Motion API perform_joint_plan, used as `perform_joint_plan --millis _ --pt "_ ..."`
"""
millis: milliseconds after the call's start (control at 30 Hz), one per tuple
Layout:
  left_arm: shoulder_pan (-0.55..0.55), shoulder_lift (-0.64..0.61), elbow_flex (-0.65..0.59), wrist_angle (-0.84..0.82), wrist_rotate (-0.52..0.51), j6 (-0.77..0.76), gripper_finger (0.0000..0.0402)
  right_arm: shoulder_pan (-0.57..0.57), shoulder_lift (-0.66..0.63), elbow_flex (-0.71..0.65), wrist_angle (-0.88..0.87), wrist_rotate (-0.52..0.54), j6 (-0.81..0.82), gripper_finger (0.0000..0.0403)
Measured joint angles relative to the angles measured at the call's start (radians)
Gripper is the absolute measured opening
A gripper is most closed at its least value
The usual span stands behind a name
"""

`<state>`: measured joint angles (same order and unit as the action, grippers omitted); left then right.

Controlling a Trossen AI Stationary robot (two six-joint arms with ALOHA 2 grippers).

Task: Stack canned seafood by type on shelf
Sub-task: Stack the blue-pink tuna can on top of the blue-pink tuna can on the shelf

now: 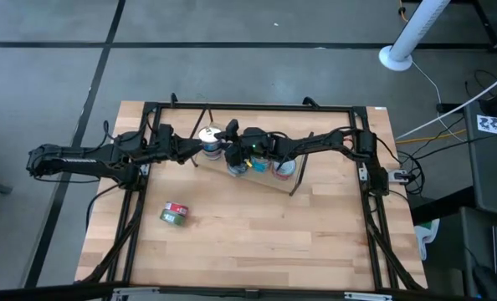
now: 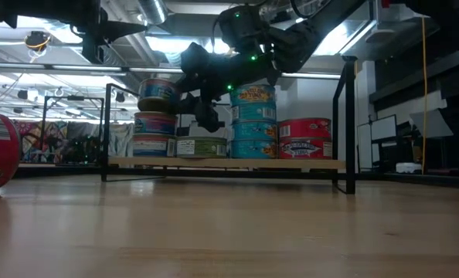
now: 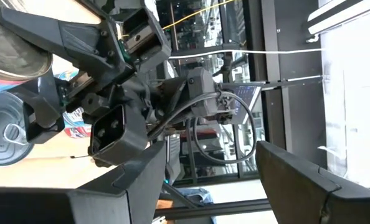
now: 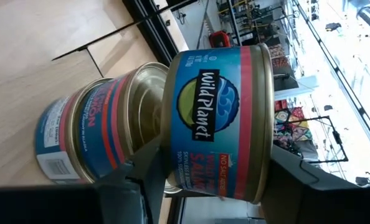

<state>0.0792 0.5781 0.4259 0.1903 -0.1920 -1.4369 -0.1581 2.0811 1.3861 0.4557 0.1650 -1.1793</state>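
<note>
the right gripper [image 4: 203, 180] pinches a blue can [image 4: 219, 121] by its sides, tilted just above a blue stack [image 2: 154, 123] at the shelf [image 2: 226, 163] end. the left gripper [image 3: 203, 180] hangs spread beside it. a red-green can [image 1: 174, 215] lies on the table [image 1: 257, 242], well apart from the shelf

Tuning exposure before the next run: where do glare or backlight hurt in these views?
Low view: ceiling lights behind the shelf leave the right arm nearly black. Left wrist view: bright wall washes out. Right wrist view: the held can is evenly lit, label readable. High view: flat light, faint shadows on the table.
</note>
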Motion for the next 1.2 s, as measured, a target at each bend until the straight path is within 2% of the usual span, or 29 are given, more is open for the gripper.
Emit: perform_joint_plan --millis 167,567,733,1200 --pt "0.000 0.000 0.000 0.000 0.000 -0.001 0.0241 0.000 0.000 0.000 -0.007 0.000 0.000 0.0199" --pt "0.000 0.000 0.000 0.000 0.000 0.000 0.0241 0.000 0.000 0.000 -0.003 0.000 0.000 0.0266" --pt "0.000 0.000 0.000 0.000 0.000 0.004 0.0241 0.000 0.000 -0.001 0.016 -0.006 0.000 0.0270" --pt "0.000 0.000 0.000 0.000 0.000 0.005 0.0241 0.002 0.000 -0.001 0.014 -0.117 0.003 0.0271"
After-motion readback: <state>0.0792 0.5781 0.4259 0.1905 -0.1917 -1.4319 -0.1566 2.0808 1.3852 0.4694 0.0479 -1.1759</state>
